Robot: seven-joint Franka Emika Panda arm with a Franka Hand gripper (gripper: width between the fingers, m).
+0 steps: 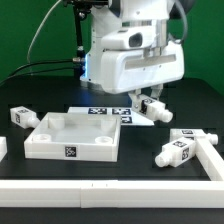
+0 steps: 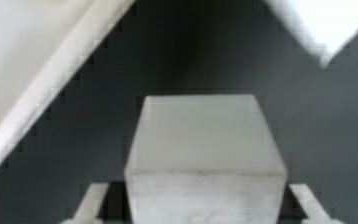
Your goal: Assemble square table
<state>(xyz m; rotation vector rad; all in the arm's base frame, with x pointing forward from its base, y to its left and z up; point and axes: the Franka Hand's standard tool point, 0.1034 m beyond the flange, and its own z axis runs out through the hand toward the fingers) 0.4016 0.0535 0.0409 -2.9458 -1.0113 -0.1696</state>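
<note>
The square table top (image 1: 70, 137), white with a raised rim and a tag on its front wall, lies on the dark table at the exterior view's left. My gripper (image 1: 151, 103) hangs to its right, just above the surface, shut on a stubby white leg (image 1: 158, 115). In the wrist view that leg (image 2: 197, 150) fills the gap of the gripper (image 2: 197, 208), with a finger (image 2: 96, 203) against each side. One loose leg (image 1: 20, 116) lies left of the top. Two more legs (image 1: 177, 151) (image 1: 193, 135) lie at the right.
The marker board (image 1: 100, 112) lies flat behind the table top, under the arm. A long white bar (image 1: 110, 190) runs along the front edge and turns back at the right (image 1: 212, 157). White surfaces (image 2: 51, 80) show at the wrist view's edges.
</note>
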